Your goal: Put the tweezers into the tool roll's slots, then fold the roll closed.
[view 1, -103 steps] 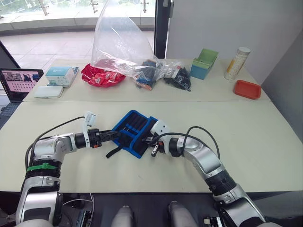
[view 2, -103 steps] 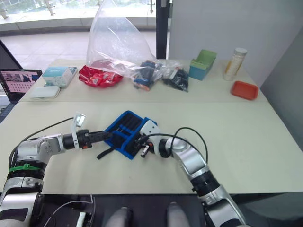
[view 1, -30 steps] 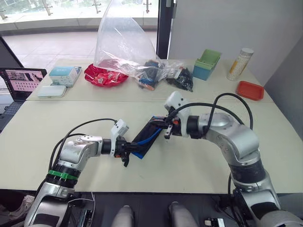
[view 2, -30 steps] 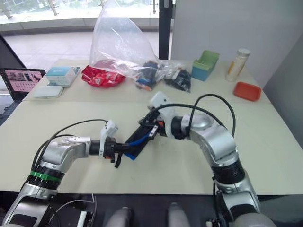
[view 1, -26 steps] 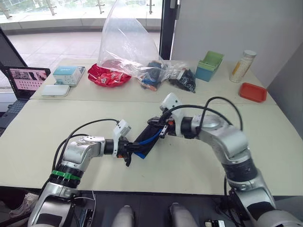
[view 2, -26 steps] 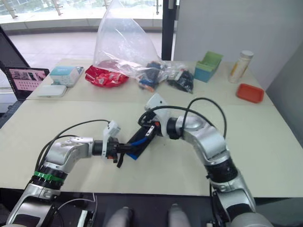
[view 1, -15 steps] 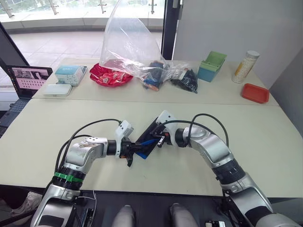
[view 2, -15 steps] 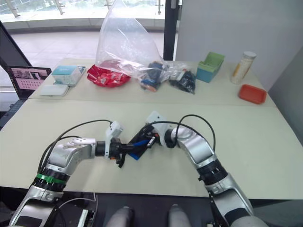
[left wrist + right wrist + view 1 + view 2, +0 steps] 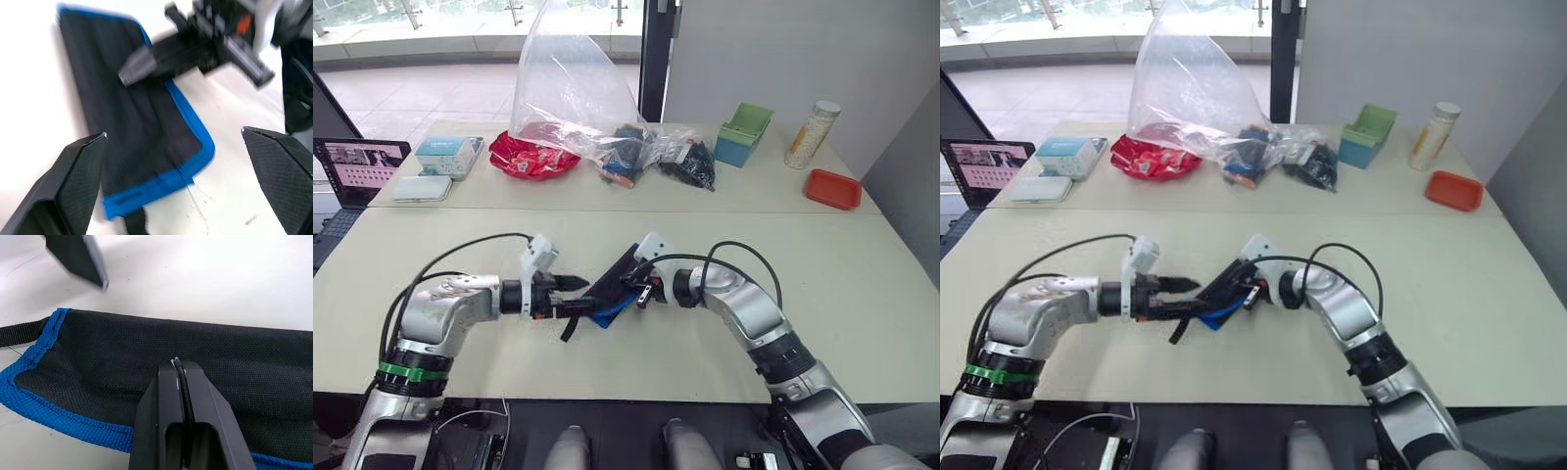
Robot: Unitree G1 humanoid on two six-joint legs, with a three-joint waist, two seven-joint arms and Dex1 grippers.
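The tool roll (image 9: 613, 281) lies folded in the middle of the near table, dark outer face up, blue edging (image 9: 193, 166) along its near side. Its black strap (image 9: 569, 324) trails toward me. The tweezers and the slots are hidden inside the fold. My right gripper (image 9: 178, 361) reaches in from the right, shut over the upper flap, with a thin dark strip of the roll pinched between its fingers. My left gripper (image 9: 173, 133) hovers at the roll's left end with its fingers (image 9: 73, 166) spread wide and nothing between them.
On the far table are a large clear plastic bag (image 9: 566, 88), a red packet pile (image 9: 527, 157), a black bag of small parts (image 9: 690, 164), a green box (image 9: 742, 132), a bottle (image 9: 808, 132) and a red tray (image 9: 830, 188). A laptop (image 9: 352, 166) sits far left.
The roll went from lying open to folded over. In the last half second my left gripper drew back leftward from the roll's near end, while the right gripper stayed on the flap.
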